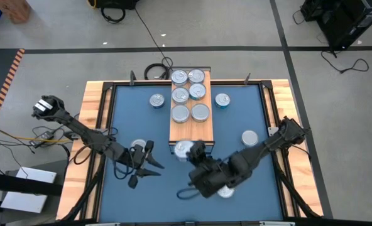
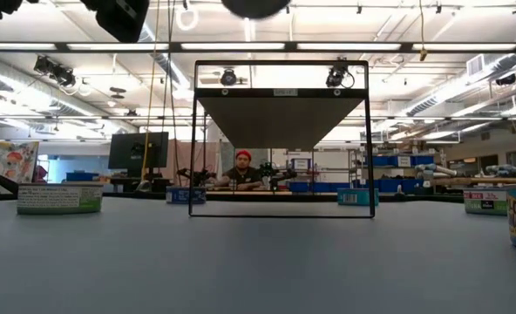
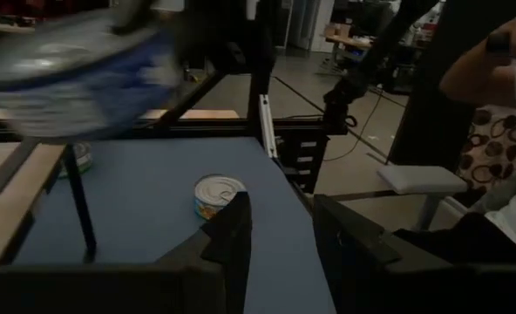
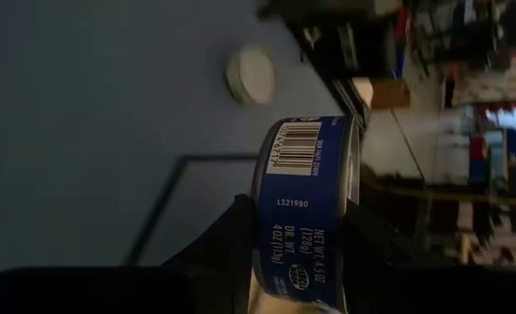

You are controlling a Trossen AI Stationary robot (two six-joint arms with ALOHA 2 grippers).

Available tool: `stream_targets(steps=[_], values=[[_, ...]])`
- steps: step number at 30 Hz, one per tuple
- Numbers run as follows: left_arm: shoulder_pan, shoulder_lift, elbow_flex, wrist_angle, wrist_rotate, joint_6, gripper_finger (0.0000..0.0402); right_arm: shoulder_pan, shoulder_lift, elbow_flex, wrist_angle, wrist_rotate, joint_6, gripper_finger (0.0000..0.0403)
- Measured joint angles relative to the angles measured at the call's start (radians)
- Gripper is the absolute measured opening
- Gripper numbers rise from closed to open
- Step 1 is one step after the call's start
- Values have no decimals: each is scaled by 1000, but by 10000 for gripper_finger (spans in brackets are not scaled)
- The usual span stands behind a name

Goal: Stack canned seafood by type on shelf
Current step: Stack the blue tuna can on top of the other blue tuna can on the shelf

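Note:
The shelf (image 1: 191, 107) stands mid-table with several silver-lidded tins on its wooden top. My right gripper (image 1: 187, 150) is shut on a blue-sided tin (image 4: 306, 201), which is lifted by the shelf's near end and shows blurred in the left wrist view (image 3: 75, 70). My left gripper (image 1: 149, 160) hovers level over the mat at the near left, open, with nothing between its fingers (image 3: 232, 227). Loose tins sit on the blue mat on their flat bases (image 1: 157, 100) (image 1: 222, 100) (image 1: 249, 138) (image 1: 137, 147). My right gripper pinches the blue tin by its two flat ends, one finger (image 4: 232, 244) on the base and the other against the lid's rim (image 4: 352, 201). The wrist is rolled, so the tin lies about level, lid up (image 1: 183, 149). It is lifted clear of the mat.
Another tin (image 1: 227, 191) lies under my right arm near the front edge. The shelf's thin dark legs (image 2: 192, 139) stand on the mat. Wooden boards (image 1: 92, 119) border the mat. A person (image 2: 243, 173) sits beyond the far edge, and another person's arm (image 3: 493, 70) shows at the right side.

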Motion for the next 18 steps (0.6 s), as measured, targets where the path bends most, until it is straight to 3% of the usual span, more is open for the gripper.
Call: stream_targets(steps=[18], values=[[49,1,0,3,-2,3,126,-235,-37,17,-160,13,-108,125]])
